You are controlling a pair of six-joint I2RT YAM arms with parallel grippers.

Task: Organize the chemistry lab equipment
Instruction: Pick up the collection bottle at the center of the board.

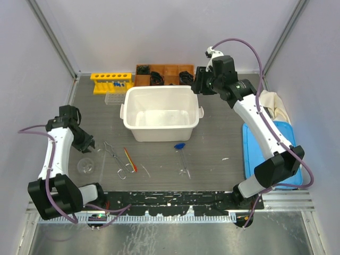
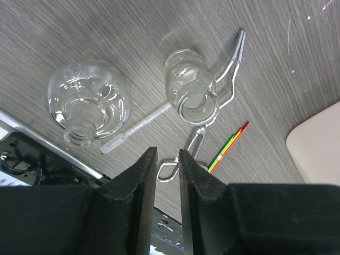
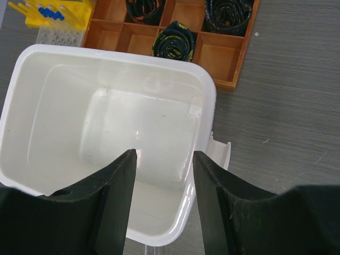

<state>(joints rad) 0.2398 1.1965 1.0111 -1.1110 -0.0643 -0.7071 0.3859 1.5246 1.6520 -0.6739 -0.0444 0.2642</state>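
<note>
Because the left gripper (image 2: 168, 175) hangs over the loose glassware with its jaws only narrowly parted and nothing between them, the likeliest trouble is a clumsy approach. The gap looks too slim for the neck of the smaller flask (image 2: 191, 93), which seems to stand beside the metal tongs (image 2: 239, 48), so a descent could send it rolling or drag the tongs along. The round flask (image 2: 87, 101) lies just beside a clear pipette (image 2: 137, 128), with the red-orange stick (image 2: 228, 146) near the tongs' handles, and any of them could scatter. The right gripper (image 3: 164, 180) holds nothing, its jaws spread wide above the white tub (image 3: 64, 90), well apart from the yellow rack (image 1: 110, 82) and its blue-capped tubes (image 3: 52, 11). The blue-bulb dropper (image 1: 180, 146) lies just in front of the tub. No brand, label or writing is legible anywhere.
</note>
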